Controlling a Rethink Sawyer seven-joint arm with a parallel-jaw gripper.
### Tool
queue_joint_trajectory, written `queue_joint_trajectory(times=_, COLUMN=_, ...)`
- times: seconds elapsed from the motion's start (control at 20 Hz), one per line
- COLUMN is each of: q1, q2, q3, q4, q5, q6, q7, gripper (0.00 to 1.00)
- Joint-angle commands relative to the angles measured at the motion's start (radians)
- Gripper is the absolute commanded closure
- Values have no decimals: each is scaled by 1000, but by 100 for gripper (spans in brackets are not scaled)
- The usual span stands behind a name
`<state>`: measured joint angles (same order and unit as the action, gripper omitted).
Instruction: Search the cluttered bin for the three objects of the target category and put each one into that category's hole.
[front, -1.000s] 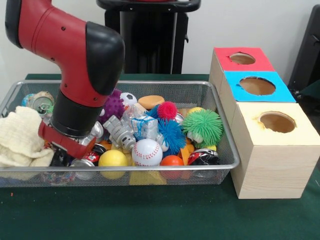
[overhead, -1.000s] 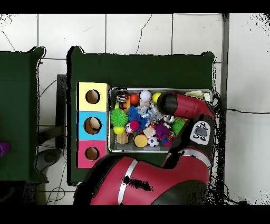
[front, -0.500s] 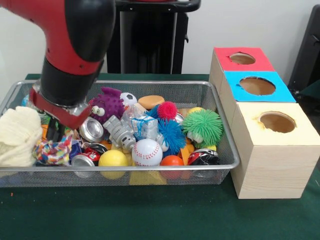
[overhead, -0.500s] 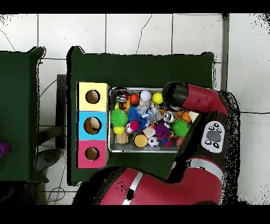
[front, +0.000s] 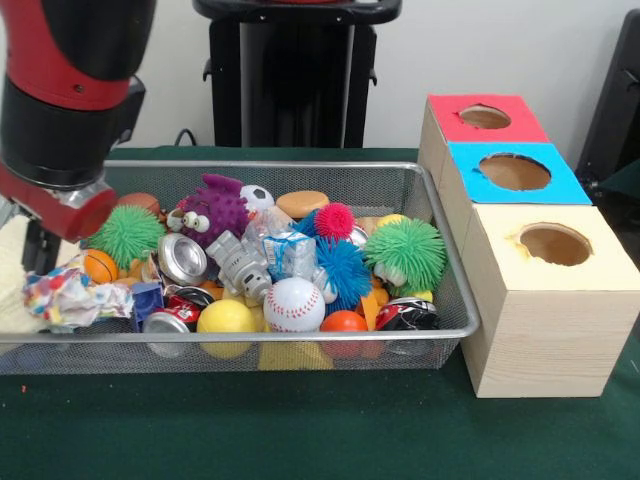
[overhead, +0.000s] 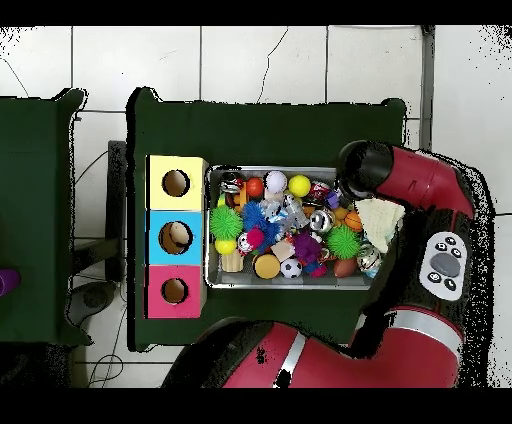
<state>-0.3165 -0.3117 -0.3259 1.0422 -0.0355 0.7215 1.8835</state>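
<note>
arm (front: 60, 110): shifted to bin (front: 300, 335) end | cloth (overhead: 380, 222): uncovered | pincer: state cannot tell

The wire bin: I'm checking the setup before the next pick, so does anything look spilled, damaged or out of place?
Nothing has spilled: the toys, balls and cans all sit inside the wire mesh bin. The one blemish is the yellow-topped wooden box, whose round hole has a ragged, chipped left edge, unlike the clean holes in the blue-topped box and red-topped box.

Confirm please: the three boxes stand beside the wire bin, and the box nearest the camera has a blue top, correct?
Not quite. In the front view the nearest box has a pale yellow top; the blue-topped box is the middle one, with the red-topped box behind it. All three do stand beside the wire bin.
</note>
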Motion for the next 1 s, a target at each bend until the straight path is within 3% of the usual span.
queue_joint_trajectory(times=0.05, q1=7, q2=57, q3=73, q4=-96, q5=-78, q6=164, q7=-116, gripper=100)
queue_joint_trajectory(times=0.6, q1=152, q2=108, q3=-73, q4=-97, q5=-145, q6=72, q7=119, gripper=100)
queue_joint_trajectory(times=1.0, q1=237, q2=137, q3=-171, q4=-122, q5=-143, q6=105, q7=178, gripper=100)
